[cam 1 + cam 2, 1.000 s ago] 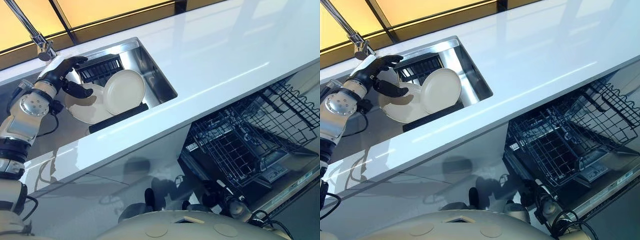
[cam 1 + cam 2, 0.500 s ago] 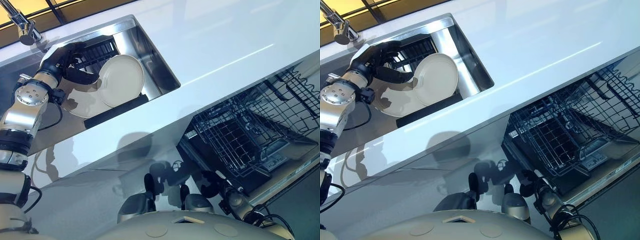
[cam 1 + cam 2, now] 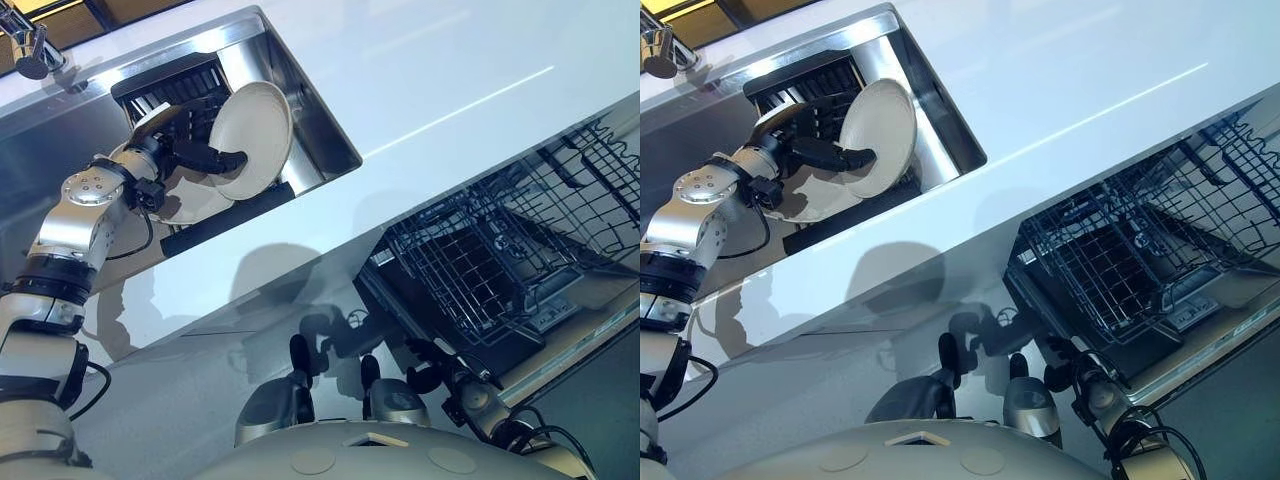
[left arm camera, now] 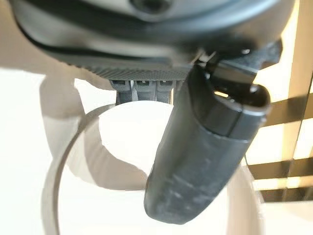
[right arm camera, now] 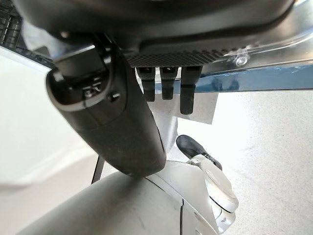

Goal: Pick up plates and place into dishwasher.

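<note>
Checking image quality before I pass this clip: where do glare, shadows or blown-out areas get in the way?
Left eye view: a bright streak of glare crosses the white counter, and the counter's glossy front mirrors dark shapes; the plate at the left hand stays readable. Left wrist view: the plate is washed out nearly white, and the thumb casts a soft shadow on it. Right wrist view: the right hand is dark against a pale background.

Right hand (image 5: 117, 132), thumb standing out, fingers (image 5: 190, 93) hanging straight and holding nothing, above pale floor (image 5: 264, 142)
</note>
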`<state>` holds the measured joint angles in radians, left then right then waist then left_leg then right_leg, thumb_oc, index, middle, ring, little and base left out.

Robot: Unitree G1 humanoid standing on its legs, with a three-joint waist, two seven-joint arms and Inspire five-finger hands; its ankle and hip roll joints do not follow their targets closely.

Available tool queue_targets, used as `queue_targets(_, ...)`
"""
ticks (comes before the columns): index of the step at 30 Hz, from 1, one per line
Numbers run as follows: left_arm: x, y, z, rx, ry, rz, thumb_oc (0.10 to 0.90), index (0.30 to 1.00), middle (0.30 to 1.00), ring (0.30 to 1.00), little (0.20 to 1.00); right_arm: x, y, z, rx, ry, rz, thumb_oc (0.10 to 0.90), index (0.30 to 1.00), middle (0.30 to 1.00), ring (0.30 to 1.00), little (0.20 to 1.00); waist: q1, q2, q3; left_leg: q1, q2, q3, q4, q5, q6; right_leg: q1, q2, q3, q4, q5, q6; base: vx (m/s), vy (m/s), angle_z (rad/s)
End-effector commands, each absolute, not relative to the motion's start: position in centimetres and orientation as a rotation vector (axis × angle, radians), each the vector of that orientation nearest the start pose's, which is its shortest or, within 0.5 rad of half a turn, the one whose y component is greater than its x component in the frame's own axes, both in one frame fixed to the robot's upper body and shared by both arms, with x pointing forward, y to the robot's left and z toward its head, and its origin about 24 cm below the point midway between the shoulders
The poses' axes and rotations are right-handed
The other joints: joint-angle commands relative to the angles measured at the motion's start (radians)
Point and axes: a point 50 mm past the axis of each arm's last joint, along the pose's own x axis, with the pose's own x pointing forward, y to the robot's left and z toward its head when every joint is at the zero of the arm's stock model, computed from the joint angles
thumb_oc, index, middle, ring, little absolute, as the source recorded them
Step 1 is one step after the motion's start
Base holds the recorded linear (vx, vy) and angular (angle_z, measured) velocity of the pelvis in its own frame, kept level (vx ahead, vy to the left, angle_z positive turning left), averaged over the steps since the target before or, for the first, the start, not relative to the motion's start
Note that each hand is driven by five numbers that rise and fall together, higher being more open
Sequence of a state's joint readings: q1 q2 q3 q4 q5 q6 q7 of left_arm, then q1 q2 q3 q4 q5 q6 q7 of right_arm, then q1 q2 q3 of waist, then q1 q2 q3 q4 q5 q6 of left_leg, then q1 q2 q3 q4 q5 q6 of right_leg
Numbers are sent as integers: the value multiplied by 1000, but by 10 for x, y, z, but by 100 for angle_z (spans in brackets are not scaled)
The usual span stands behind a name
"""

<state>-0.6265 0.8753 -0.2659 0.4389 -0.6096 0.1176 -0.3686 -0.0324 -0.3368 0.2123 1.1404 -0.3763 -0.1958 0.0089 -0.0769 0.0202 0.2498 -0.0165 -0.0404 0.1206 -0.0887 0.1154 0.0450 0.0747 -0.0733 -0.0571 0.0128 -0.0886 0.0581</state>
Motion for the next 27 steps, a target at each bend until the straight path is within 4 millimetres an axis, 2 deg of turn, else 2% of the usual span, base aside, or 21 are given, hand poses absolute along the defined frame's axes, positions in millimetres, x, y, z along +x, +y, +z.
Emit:
queue_targets(1, 352, 238, 225, 322, -153, -496, 800, 900, 900, 900, 900, 107, -283, -135, -811, 1042, 276, 800, 900, 900, 900, 900, -18, 48, -31, 12, -61, 24, 147, -229, 41, -190, 45, 37, 136, 13, 55, -24, 6, 6)
queue_targets(6, 352, 224, 216, 379, -39, -664, 800, 900, 900, 900, 900, 111, -287, -133, -813, 1039, 266, 800, 900, 900, 900, 900, -19, 52, -28, 6, -64, 22, 148, -223, 38, -192, 47, 36, 133, 17, 54, -24, -8, 3)
queue_targets(7, 351, 221, 217, 376, -40, -677, 718, 829, 829, 829, 818, 112, -288, -132, -813, 1039, 263, 800, 900, 900, 900, 900, -19, 53, -28, 8, -64, 23, 147, -223, 37, -191, 47, 35, 132, 18, 54, 0, 0, 0)
queue_targets(8, 351, 220, 218, 372, -48, -681, 391, 549, 549, 549, 491, 113, -288, -132, -811, 1039, 261, 800, 900, 900, 900, 900, -19, 54, -28, 10, -65, 21, 146, -223, 36, -189, 46, 33, 130, 18, 54, -21, -13, 4)
queue_targets(9, 350, 218, 221, 369, -72, -677, 196, 382, 382, 382, 296, 113, -288, -132, -811, 1042, 260, 800, 900, 900, 900, 900, -18, 55, -31, 11, -67, 20, 145, -222, 35, -186, 46, 31, 126, 19, 53, -15, -13, 4)
queue_targets(10, 350, 217, 223, 362, -94, -671, 100, 300, 300, 300, 200, 113, -289, -132, -810, 1044, 260, 800, 900, 900, 900, 900, -17, 56, -33, 13, -68, 19, 145, -222, 35, -184, 47, 30, 124, 19, 52, 0, 0, 0)
queue_targets(17, 344, 223, 247, 203, -321, -517, 100, 300, 300, 300, 200, 106, -286, -136, -807, 1058, 264, 800, 900, 900, 900, 900, -5, 58, -59, 31, -74, 0, 128, -223, 29, -154, 48, 18, 99, 16, 43, -3, -12, 5)
queue_targets(27, 339, 243, 250, 169, -410, -375, 100, 300, 300, 300, 200, 101, -281, -139, -803, 1064, 276, 800, 900, 900, 900, 900, 9, 59, -80, 55, -66, -14, 100, -215, 22, -131, 50, 4, 87, 7, 35, -2, -3, 0)
